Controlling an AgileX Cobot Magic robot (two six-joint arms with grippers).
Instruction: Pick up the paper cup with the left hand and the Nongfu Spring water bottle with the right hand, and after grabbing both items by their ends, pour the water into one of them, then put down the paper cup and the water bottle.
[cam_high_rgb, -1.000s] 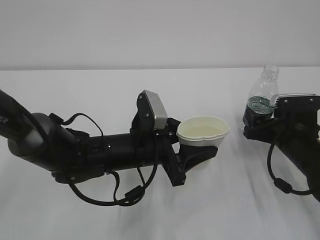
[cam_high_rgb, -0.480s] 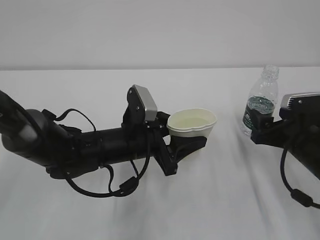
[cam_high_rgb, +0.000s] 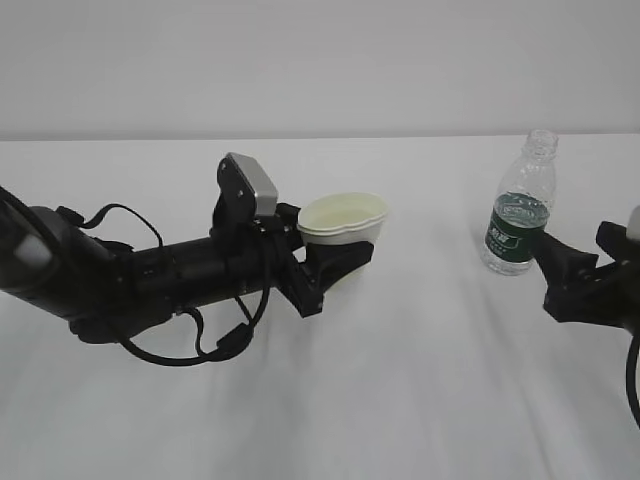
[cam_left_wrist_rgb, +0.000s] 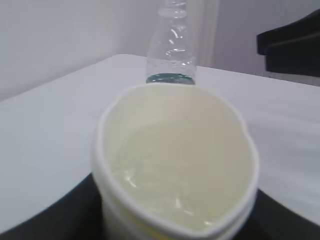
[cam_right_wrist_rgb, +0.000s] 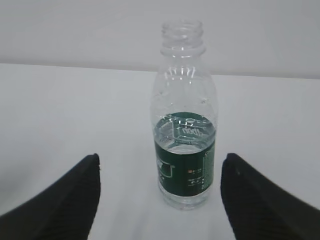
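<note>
Right wrist view: Nongfu Spring water bottle (cam_right_wrist_rgb: 185, 117) stands between parted jaws, untouched.

White paper cup (cam_high_rgb: 344, 222) holding water (cam_left_wrist_rgb: 175, 175), uncapped green-labelled bottle (cam_high_rgb: 519, 205) upright

Light was soft, even and rather flat, with only faint shadows on the table (cam_high_rgb: 420, 380). The left wrist view was blurred, the bottle (cam_left_wrist_rgb: 172, 42) hazy behind the cup (cam_left_wrist_rgb: 175, 165). No glare showed.

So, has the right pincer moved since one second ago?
Yes. The right pincer has drawn back rightward, clear of the standing water bottle it was around.
</note>
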